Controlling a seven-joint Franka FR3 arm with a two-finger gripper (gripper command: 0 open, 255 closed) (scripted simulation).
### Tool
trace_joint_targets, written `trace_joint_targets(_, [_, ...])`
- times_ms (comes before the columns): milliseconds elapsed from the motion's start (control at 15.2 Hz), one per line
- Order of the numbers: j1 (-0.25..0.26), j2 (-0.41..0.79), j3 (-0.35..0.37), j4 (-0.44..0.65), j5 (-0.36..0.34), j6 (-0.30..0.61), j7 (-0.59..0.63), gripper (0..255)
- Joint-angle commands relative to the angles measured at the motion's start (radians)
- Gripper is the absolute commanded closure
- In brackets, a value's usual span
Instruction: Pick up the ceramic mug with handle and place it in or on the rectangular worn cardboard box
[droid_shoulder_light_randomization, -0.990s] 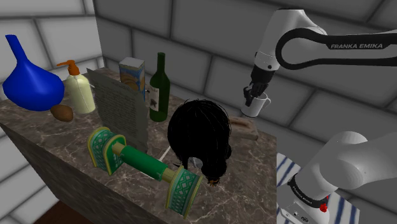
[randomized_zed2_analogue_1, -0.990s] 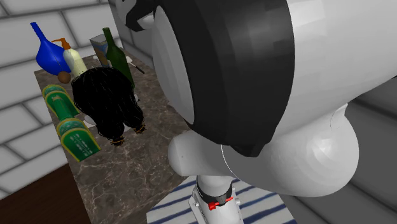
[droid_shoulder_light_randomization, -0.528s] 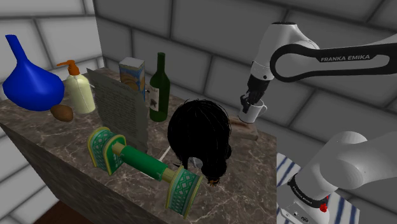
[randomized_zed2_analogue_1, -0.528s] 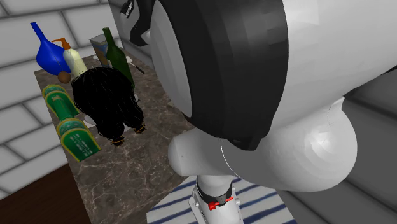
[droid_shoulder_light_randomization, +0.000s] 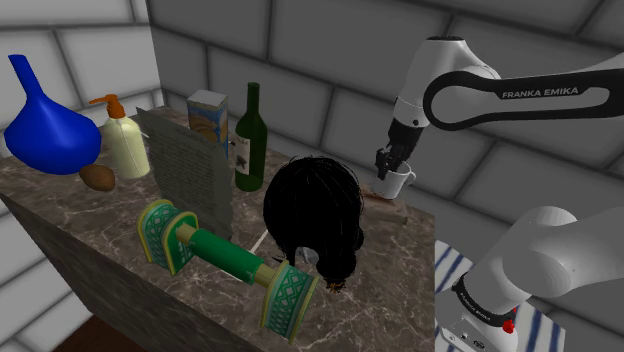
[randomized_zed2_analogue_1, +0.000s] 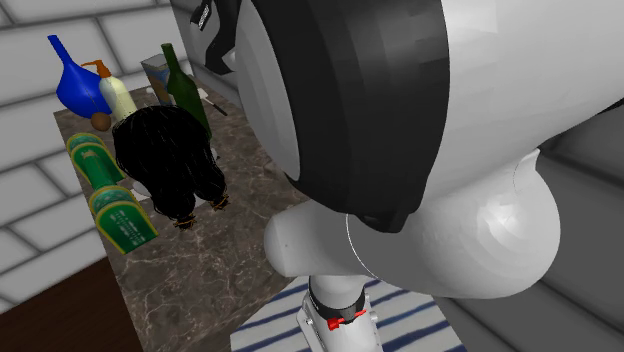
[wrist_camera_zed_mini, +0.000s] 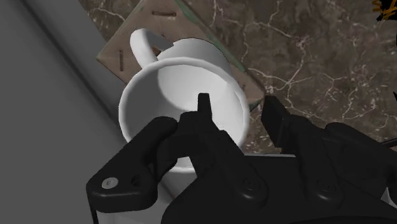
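White mug: plain, glossy, one loop handle turned toward grey wall; upright, mouth up, empty. Its side wall between open gripper's fingers, one inside, one outside. Directly over cardboard box; contact with box top unclear. Box flat, rectangular, brown, worn, lying at marble counter far corner against wall.

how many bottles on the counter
2: a green wine bottle beside the printed carton, and a cream pump bottle next to the blue vase. The black mass may hide more.
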Motion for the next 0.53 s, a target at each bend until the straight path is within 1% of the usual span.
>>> trace_joint_targets(0, [0.000,0.000,0.000,0.000,0.000,0.000,0.000,0])
trace_joint_targets(264, [0.000,0.000,0.000,0.000,0.000,0.000,0.000,0])
trace_joint_targets(462, [0.001,-0.020,-0.002,0.088,0.001,-0.108,-0.001,0])
